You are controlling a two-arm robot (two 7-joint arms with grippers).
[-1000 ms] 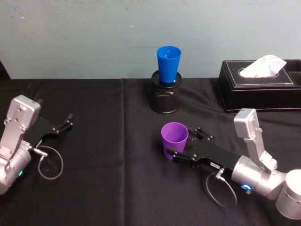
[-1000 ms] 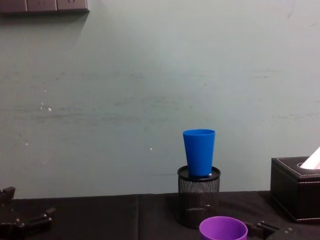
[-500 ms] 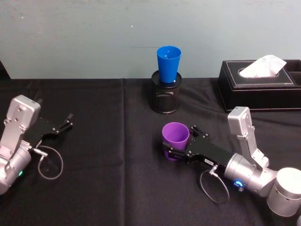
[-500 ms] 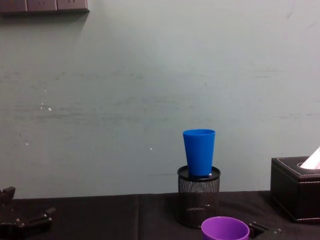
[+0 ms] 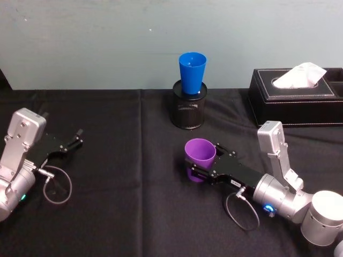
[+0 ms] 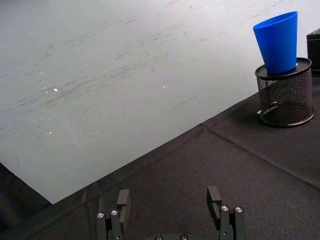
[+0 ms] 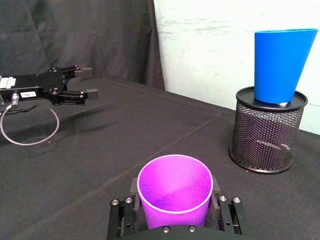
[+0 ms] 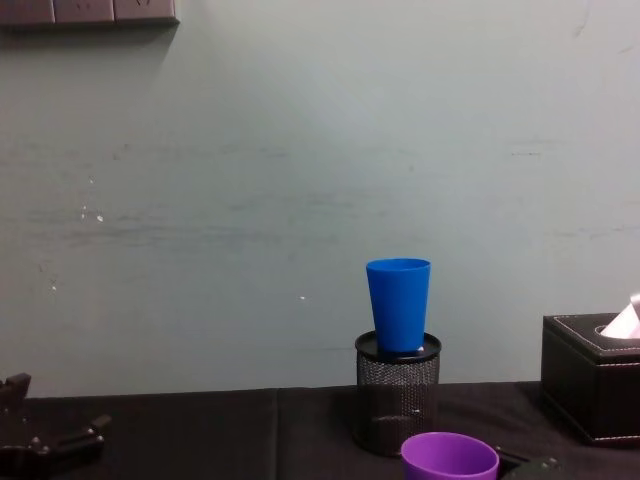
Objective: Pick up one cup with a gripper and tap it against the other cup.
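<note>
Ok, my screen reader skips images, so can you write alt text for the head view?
The right gripper is closing around a purple cup on a black table. Behind it a blue cup stands on an upturned mesh holder, a tissue box to its right; the left gripper rests open at the left.

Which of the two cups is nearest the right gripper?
The purple cup, at the right gripper; the blue cup stands farther off on the mesh holder.

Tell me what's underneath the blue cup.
A black mesh pen holder, standing on the black tablecloth. The blue cup sits upright on its flat, closed top. The opening faces down, so whether anything is inside the holder cannot be seen.
</note>
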